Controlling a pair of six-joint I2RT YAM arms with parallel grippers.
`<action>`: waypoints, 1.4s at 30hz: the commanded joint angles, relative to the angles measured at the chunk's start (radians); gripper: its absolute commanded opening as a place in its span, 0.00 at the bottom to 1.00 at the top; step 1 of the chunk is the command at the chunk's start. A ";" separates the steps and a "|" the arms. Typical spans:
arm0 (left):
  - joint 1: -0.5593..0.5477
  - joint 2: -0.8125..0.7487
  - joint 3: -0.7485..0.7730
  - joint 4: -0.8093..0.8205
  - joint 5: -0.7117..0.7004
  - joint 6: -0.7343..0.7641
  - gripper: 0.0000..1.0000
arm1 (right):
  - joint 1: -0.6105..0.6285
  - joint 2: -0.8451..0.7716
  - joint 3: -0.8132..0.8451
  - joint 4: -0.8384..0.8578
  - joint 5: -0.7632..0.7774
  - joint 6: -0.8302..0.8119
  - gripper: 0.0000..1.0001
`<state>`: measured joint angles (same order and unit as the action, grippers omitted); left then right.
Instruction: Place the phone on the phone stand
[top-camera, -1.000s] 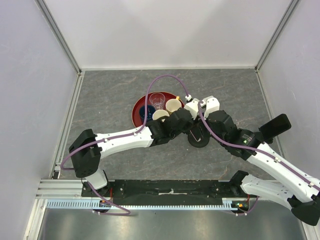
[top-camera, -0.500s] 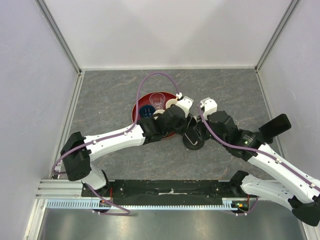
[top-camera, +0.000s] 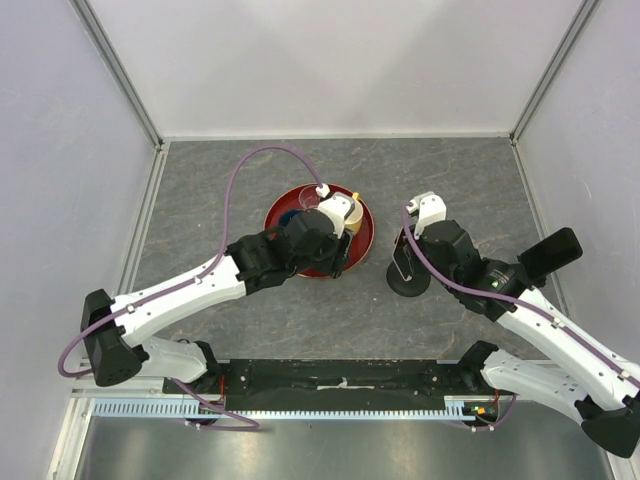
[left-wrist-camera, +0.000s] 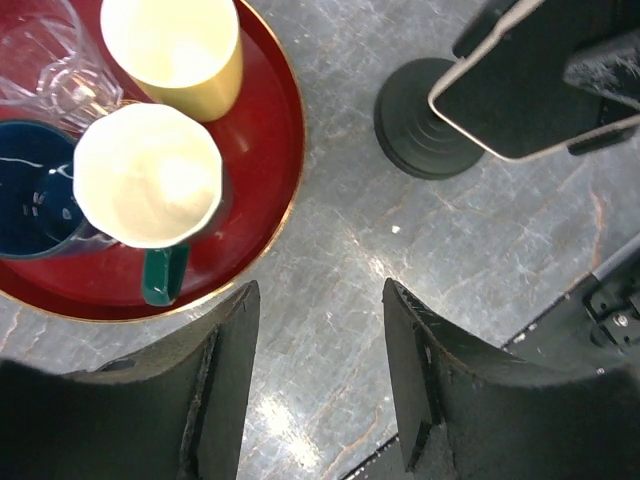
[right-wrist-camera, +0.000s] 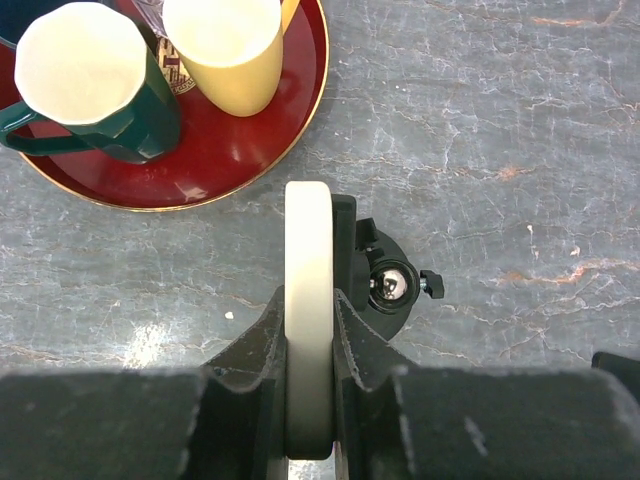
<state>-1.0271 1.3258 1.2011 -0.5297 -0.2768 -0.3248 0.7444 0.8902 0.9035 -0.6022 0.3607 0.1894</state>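
The phone (right-wrist-camera: 307, 270), a white-edged slab with a dark screen (left-wrist-camera: 530, 95), stands on its edge against the cradle of the black phone stand (right-wrist-camera: 390, 290). The stand's round base (left-wrist-camera: 425, 130) rests on the grey table to the right of the tray. My right gripper (right-wrist-camera: 308, 300) is shut on the phone, one finger on each face, and sits just above the stand (top-camera: 412, 286) in the top view. My left gripper (left-wrist-camera: 320, 300) is open and empty, hovering over the table by the tray's rim, left of the stand and apart from the phone (top-camera: 400, 262).
A red tray (top-camera: 365, 232) lies at mid-table under my left wrist. It holds a yellow cup (left-wrist-camera: 175, 45), a green mug with a white inside (left-wrist-camera: 150, 175), a blue cup (left-wrist-camera: 30, 200) and a clear glass (left-wrist-camera: 45, 60). Walls close off three sides.
My left gripper has opened and drawn back leftward to above the tray. My right gripper has kept its hold on the phone at the stand.
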 joint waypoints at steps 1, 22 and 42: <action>0.021 -0.088 -0.049 0.098 0.174 0.015 0.59 | -0.002 -0.014 0.005 -0.062 0.086 -0.047 0.00; 0.242 0.173 -0.040 0.658 1.018 0.015 0.67 | -0.016 -0.117 0.103 -0.220 0.098 0.168 0.64; 0.274 0.636 0.343 0.539 1.452 0.636 0.69 | -0.014 -0.171 0.149 -0.212 0.018 0.065 0.54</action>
<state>-0.7609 1.9106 1.4639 -0.0113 0.9680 0.1459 0.7307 0.7338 1.0039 -0.8288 0.3889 0.2836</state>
